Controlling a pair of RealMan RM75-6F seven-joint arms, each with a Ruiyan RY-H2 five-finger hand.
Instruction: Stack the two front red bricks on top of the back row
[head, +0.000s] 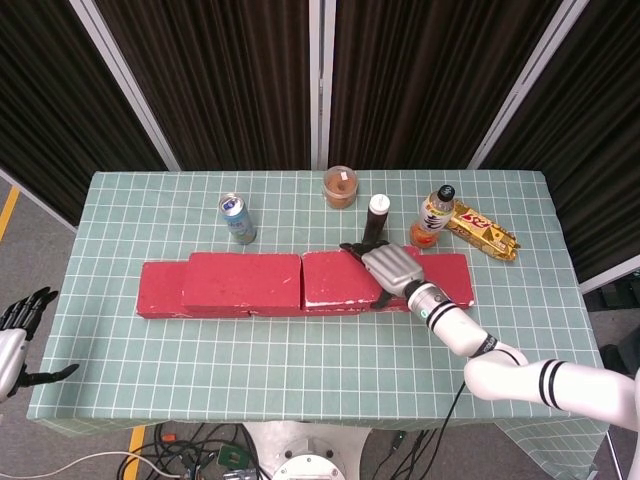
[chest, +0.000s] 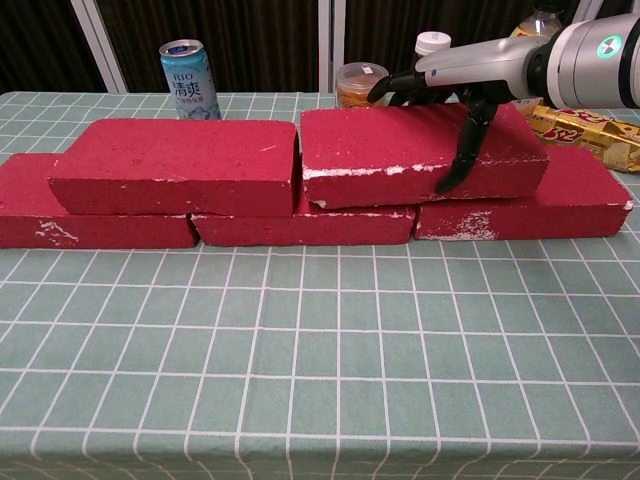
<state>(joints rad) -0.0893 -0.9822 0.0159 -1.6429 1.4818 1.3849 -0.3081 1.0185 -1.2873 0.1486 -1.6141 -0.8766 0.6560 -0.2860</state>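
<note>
My right hand clamps the second brick across its width, thumb down the front face, fingers over the back edge. The brick sits on the back row, just beside the first brick. It looks stiff, heavy and gritty; gripping mid-length seems right. My left hand hangs open off the table.

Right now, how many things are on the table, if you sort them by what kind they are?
Red bricks: 5 (two on top, three underneath)
Drink can: 1
Bottles: 2
Lidded cup: 1
Snack packet: 1
Total: 10
</note>
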